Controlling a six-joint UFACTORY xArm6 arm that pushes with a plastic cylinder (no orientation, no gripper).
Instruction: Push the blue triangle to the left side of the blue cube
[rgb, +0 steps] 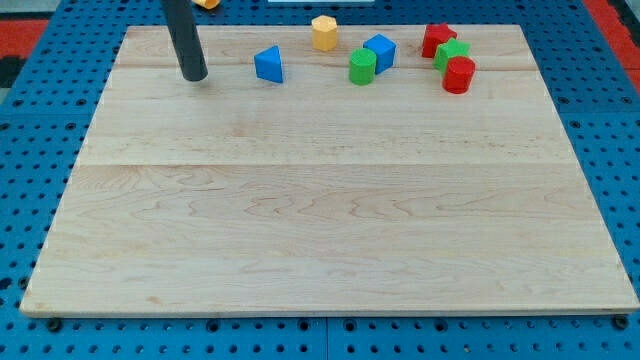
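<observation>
A: Entry, single camera view. Rod tip (195, 76) rests on the desk (320, 220) in the upper left of the frame, rod running up out of the top edge.

B: Hand state?

A: No hand on this arm, only the straight dark rod, so wide or narrow does not apply. Nothing is held.

B: Where is the blue triangle?

A: Blue triangle (268, 64) sits in the upper part of the frame, left of centre. The tip is to its left, near but apart, with bare wood between them (no contact that I can see).

B: And the blue cube?

A: Blue cube (380, 51) lies to the right of the triangle, upper centre. A green cylinder (362, 67) stands just at its lower left, touching or nearly so; I cannot tell which. So the triangle is left of the cube, with the green cylinder between them.

B: Other blocks?

A: Yellow block (323, 32), looks hexagonal, above and between triangle and cube, near the desk's far edge. At upper right a cluster: red block (436, 39) (shape unclear), green block (451, 53) against it, red cylinder (459, 75) just below. An orange piece (206, 3) is cut off by the frame's top edge, beside the rod.

B: Desk surroundings?

A: Pale wooden board on blue perforated panel (40, 120).
</observation>
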